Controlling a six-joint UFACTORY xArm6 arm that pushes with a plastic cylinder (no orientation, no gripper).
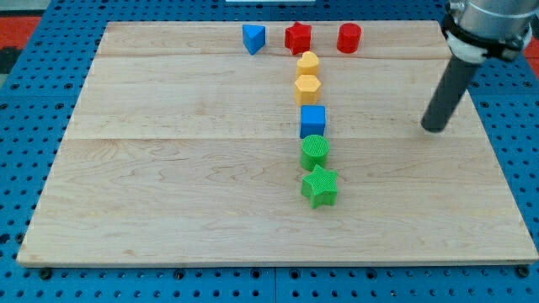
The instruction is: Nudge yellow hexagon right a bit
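The yellow hexagon (307,87) lies near the board's top centre. A second yellow block (308,63), rounded in shape, touches it from above. My tip (434,128) rests on the board well to the right of the hexagon and slightly lower, apart from every block. The dark rod rises from it to the view's top right corner.
Below the hexagon runs a column: a blue cube (312,120), a green cylinder (314,151), a green star (319,186). Along the top edge stand a blue triangle (253,38), a red star (297,37) and a red cylinder (349,37). The wooden board (168,168) lies on blue pegboard.
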